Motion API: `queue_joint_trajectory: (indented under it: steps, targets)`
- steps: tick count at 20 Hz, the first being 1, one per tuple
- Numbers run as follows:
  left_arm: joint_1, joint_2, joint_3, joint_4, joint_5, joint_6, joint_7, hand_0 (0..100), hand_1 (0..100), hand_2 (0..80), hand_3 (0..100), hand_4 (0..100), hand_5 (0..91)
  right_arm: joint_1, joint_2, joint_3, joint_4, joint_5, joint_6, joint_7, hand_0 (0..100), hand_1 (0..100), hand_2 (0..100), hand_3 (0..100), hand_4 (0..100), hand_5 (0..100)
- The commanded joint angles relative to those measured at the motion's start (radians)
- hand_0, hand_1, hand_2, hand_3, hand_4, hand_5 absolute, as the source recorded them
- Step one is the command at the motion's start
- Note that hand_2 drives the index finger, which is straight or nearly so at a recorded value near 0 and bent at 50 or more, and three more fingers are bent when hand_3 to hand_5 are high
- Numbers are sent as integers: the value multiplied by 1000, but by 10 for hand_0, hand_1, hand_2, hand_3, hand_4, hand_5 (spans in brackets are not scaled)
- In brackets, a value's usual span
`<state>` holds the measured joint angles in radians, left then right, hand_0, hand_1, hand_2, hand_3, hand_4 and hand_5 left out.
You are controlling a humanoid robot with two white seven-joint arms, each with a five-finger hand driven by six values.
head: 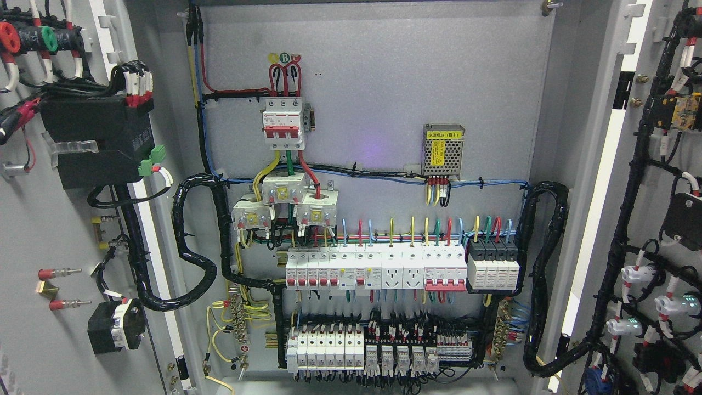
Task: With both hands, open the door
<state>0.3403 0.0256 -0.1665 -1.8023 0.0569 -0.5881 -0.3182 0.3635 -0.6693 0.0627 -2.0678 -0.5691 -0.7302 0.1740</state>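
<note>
Both doors — left door, right door — stand open; no robot hand in view.

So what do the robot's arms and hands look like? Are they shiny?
You can't tell from this picture: neither arm nor hand shows. The head camera sees only the open electrical cabinet, with both doors swung wide, the left door and the right door. Inside are white breakers and coloured wires, no robot parts.
</note>
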Motion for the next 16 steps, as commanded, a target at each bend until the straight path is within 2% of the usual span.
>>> queue_joint_trajectory:
  steps: [1,8,16]
  targets:
    - [-9,-41,74,-46,-2,-22,1,0,0,0,0,42,0,-12,-15,5,2,-2,3,-4,0,0,0,0,0,0]
    - [-6,-32,99,-42,46,-168,1,0,0,0,0,42,0,-17,-61,6,2,-71,3,-2,0,0,0,0,0,0]
    - [-12,-32,168,-42,77,-180,1,0,0,0,0,42,0,-14,-62,12,2,-69,3,-2,0,0,0,0,0,0]
